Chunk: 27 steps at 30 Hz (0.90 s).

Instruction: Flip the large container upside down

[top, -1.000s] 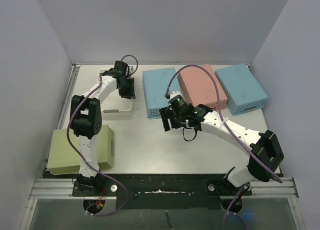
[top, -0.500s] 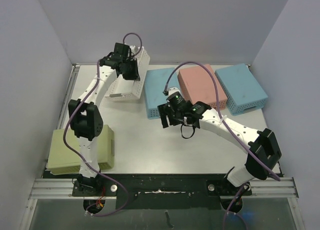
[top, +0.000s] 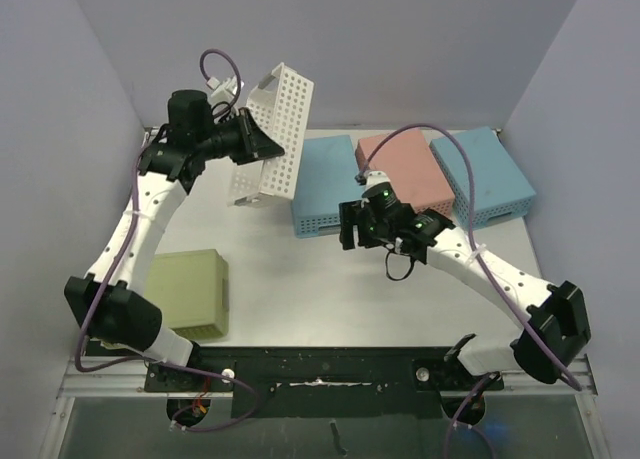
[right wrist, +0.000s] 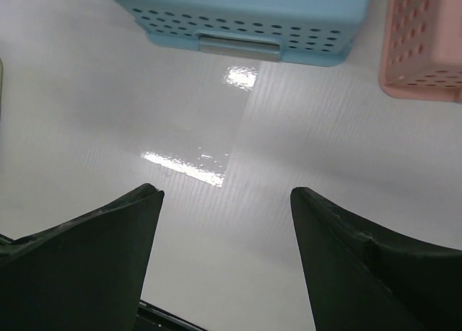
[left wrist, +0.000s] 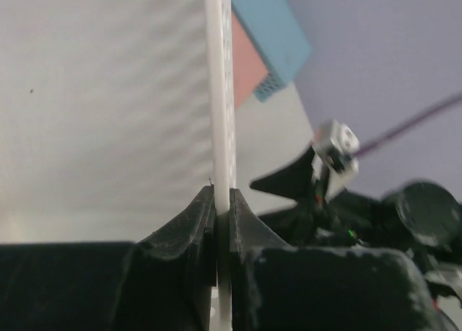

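The large white perforated container [top: 275,134] is lifted off the table at the back left and tilted on its side, its open face turned left. My left gripper [top: 255,144] is shut on its wall; in the left wrist view the thin white wall [left wrist: 220,93] stands edge-on between the closed black fingers [left wrist: 189,223]. My right gripper [top: 352,229] is open and empty, low over the table's middle, just in front of a blue basket [top: 322,184]. The right wrist view shows bare table between its fingers [right wrist: 108,234].
Three upturned baskets lie at the back: the blue one, also in the right wrist view [right wrist: 245,14], a pink one [top: 405,174] and another blue one [top: 485,174]. An olive-green basket [top: 190,294] sits at the front left.
My left arm has raised the white container from flat on the table and tipped it up onto its side in the air. My right gripper has shifted slightly right.
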Tool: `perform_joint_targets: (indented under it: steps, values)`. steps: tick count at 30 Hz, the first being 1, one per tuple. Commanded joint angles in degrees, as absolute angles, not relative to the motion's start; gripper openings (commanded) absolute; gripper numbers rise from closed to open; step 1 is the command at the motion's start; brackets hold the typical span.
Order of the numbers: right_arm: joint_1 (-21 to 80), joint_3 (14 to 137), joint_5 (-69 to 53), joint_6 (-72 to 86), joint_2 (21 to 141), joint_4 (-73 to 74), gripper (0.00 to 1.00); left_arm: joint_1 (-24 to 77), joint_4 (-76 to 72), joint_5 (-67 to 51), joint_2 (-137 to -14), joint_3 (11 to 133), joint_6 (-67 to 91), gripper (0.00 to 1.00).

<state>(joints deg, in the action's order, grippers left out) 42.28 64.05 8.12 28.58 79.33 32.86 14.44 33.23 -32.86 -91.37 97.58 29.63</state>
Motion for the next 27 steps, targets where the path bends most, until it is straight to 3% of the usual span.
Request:
perform_joint_targets:
  steps: [1,9,17,27]
  values:
    - [35.14,61.06,4.63,30.72,72.73,27.99,0.74,14.95,11.59,-47.49,-81.86,85.80,40.76,0.00]
    - [23.24,55.78,13.28,36.85,62.37,30.40,0.74,25.74,8.57,-50.29,-75.15,72.84,41.13,0.00]
    - [20.42,51.35,21.19,40.58,50.72,30.18,0.74,37.64,1.18,-53.31,-76.83,63.67,43.81,0.00]
    - [20.09,51.01,29.56,40.24,41.28,30.09,0.75,38.39,-37.42,-58.71,-85.46,52.43,74.38,0.00]
